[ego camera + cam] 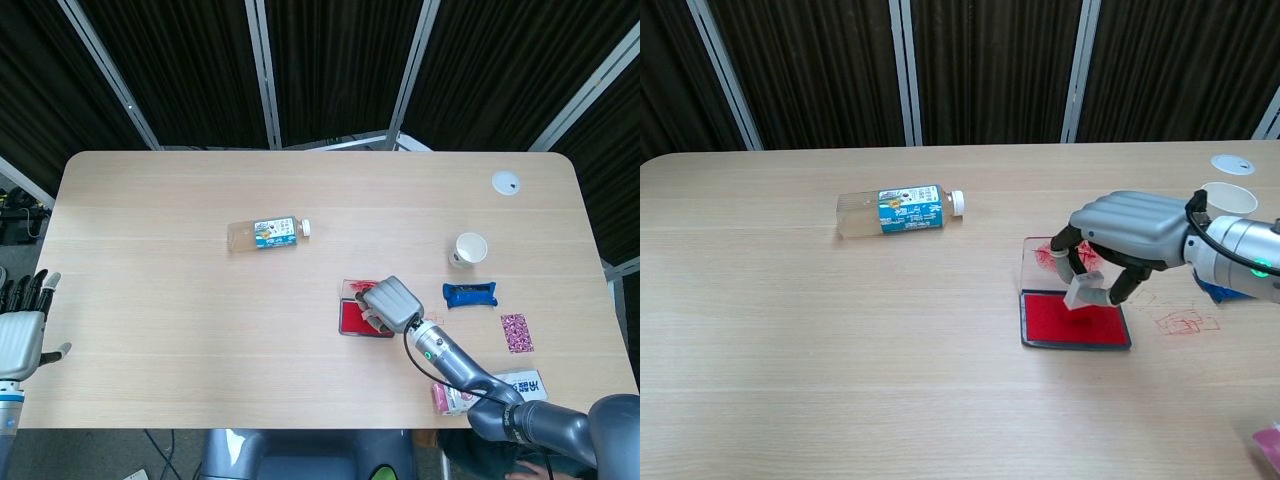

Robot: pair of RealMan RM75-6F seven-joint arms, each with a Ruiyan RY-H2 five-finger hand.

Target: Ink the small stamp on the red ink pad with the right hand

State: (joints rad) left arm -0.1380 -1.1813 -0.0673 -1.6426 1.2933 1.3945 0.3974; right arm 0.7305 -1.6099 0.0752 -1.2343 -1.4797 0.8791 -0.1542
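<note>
Desk of pale wood fills the space in front of dark curtains; a clear plastic bottle lies on its side toward the middle, white cap pointing right; the right robot hand reaches over the red ink pad, fingers curled down and pinching the small stamp, whose lower end sits on the pad's red surface; the pad's clear lid, smeared red, lies flat just behind it; red stamp marks show on the wood to the right of the pad; the left robot hand hangs off the desk's left edge, fingers apart and holding nothing; farther right stand a paper cup, a blue object, a pink patterned card, a pink-and-white carton at the near edge; a small white disc rests near the far corner.
</note>
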